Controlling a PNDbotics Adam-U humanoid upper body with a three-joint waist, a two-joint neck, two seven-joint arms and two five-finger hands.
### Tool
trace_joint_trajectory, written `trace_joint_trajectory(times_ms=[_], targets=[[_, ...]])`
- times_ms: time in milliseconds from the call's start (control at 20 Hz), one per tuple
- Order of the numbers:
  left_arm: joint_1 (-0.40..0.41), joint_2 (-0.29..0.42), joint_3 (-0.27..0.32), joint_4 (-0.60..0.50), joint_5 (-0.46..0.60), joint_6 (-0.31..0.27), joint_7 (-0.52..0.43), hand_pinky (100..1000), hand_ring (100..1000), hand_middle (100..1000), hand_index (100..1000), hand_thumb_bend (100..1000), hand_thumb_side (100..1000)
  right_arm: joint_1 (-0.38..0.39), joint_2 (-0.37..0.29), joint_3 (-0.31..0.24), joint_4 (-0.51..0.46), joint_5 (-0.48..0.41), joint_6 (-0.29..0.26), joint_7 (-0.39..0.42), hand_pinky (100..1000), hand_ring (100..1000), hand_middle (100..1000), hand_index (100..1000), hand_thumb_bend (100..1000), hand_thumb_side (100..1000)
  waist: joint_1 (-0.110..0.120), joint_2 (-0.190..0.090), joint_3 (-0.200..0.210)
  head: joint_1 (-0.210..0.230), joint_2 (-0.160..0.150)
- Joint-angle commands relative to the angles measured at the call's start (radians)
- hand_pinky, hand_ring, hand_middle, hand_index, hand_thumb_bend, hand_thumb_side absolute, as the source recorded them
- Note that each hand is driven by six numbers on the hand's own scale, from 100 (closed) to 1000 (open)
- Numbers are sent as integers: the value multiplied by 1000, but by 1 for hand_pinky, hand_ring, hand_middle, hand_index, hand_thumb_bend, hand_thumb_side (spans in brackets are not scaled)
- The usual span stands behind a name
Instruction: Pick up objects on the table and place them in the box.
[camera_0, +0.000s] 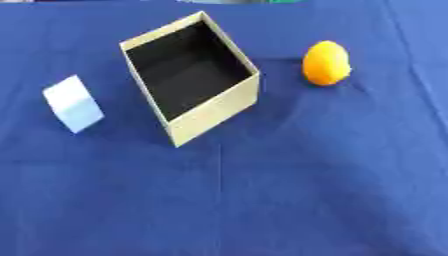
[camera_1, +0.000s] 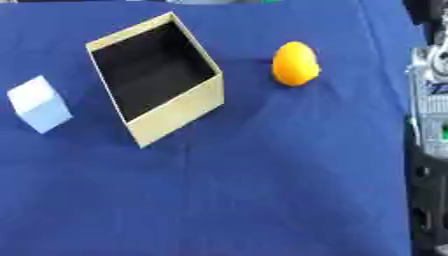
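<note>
Cardboard is forming the open, dark-lined box (camera_0: 214, 112), which is being shown skewed on the blue tablecloth (camera_0: 289, 190). An orange egg-shaped object (camera_0: 326, 63) is being seen at its three o'clock, a pale blue block (camera_0: 73, 104) at nine o'clock, both apart from it. One arm is being partly shown at the right edge, but the state of the hands cannot be told.

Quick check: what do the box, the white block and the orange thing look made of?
Box: likely cardboard, matte tan walls, thin edges, dark inside. Block: pale, matte, flat faces; foam or plastic, cannot tell. Orange thing: smooth, egg-shaped, evenly coloured; plastic or real fruit, unclear.
</note>
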Motion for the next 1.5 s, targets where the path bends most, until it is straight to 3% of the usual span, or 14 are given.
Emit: trace_joint_trajectory(times_ms=[50, 450, 900, 1150, 1500], targets=[[-4, 12, 7, -21, 0, 1, -5, 726, 578, 577, 803, 372, 1000, -58, -58, 28, 43, 34, 7, 22, 876, 936, 718, 944, 100, 767, -2, -24, 2, -1, 6], [9, 26, 2, -21, 1, 4, -8, 726, 579, 577, 803, 373, 1000, -291, -177, 208, 374, 237, 39, 95, 862, 930, 783, 926, 100, 866, -12, -48, -4, -2, 19], [23, 33, -2, -21, -1, 4, -12, 726, 578, 576, 802, 369, 1000, -488, -195, 394, 688, 370, 64, 170, 855, 928, 844, 922, 100, 978, -16, -62, -4, 1, 30], [26, 33, -4, -21, -2, 5, -14, 726, 578, 576, 802, 368, 1000, -546, -182, 443, 776, 394, 35, 238, 857, 934, 860, 926, 100, 1000, -16, -64, -4, 2, 27], [28, 35, -3, -21, -4, 6, -15, 726, 578, 576, 802, 367, 1000, -561, -198, 455, 811, 397, 1, 303, 863, 947, 873, 933, 100, 1000, -19, -62, -16, 10, 24]])
